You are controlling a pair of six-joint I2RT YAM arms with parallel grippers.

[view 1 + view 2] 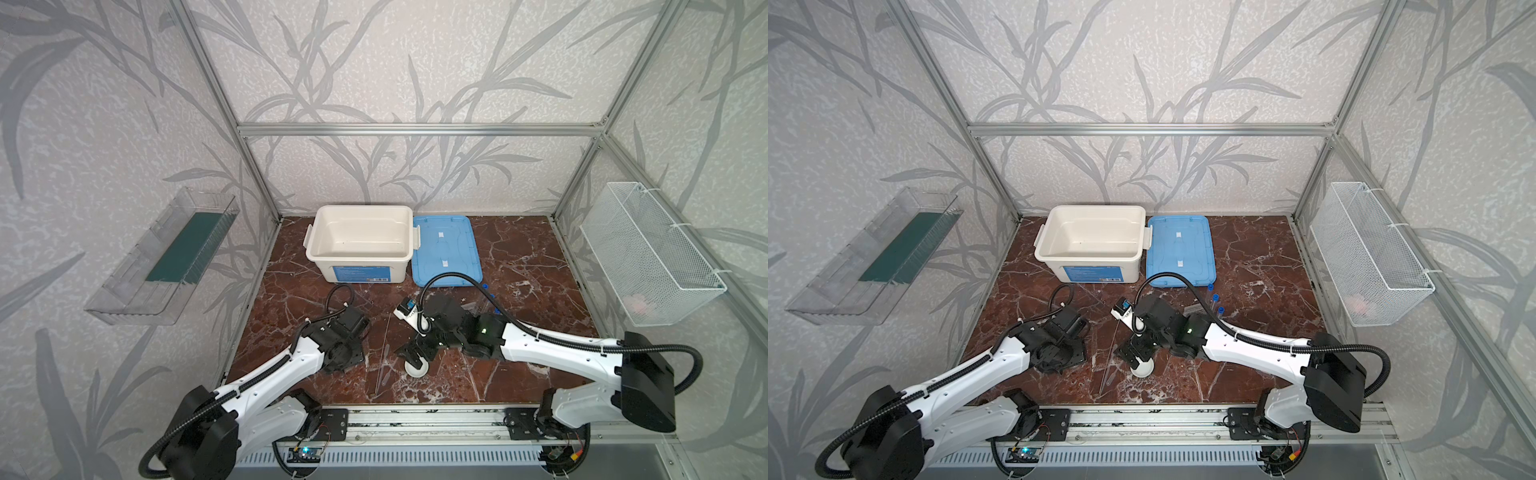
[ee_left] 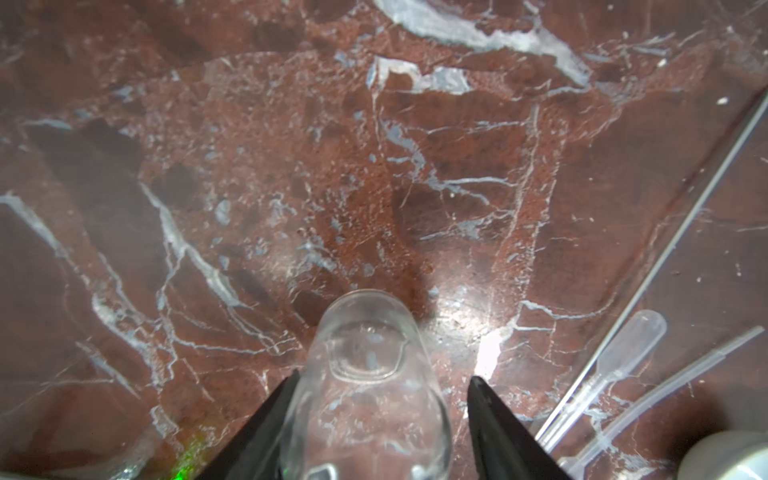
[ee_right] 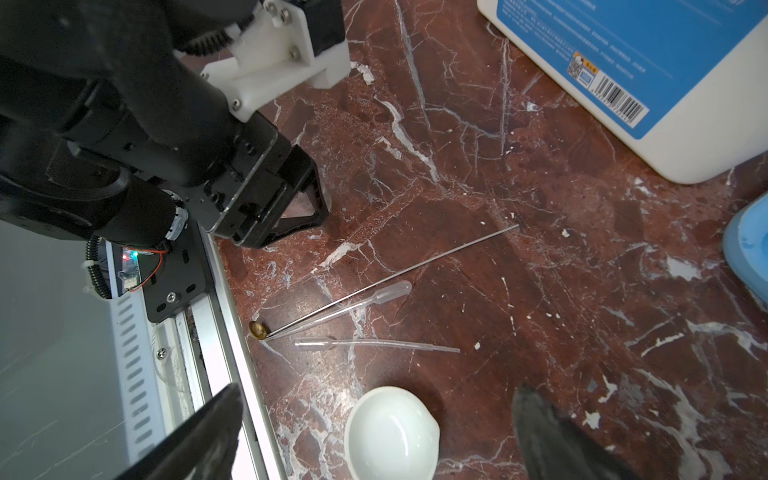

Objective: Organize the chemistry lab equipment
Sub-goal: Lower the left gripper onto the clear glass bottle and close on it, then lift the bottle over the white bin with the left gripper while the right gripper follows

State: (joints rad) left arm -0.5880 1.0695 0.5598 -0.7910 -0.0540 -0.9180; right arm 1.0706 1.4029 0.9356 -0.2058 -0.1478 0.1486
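On the marble desk [image 1: 519, 266], near centre, the right claw [image 3: 379, 388] hangs released. The small white dish [image 3: 390, 430] lies between its wide jaws, touching neither. To its left, the left claw [image 2: 385, 376], unclenched, straddles the small clear jar [image 2: 368, 399], one finger [image 2: 266, 419] close against it and the other apart. The thin rod [image 3: 390, 278] lies between the claws.

Both top views look down from high at six o'clock toward twelve (nearly identical framing). Wrist cameras sit close above the marble table [image 2: 291, 166], sharing the thin metal rod [image 2: 660, 259] [image 3: 395, 279].
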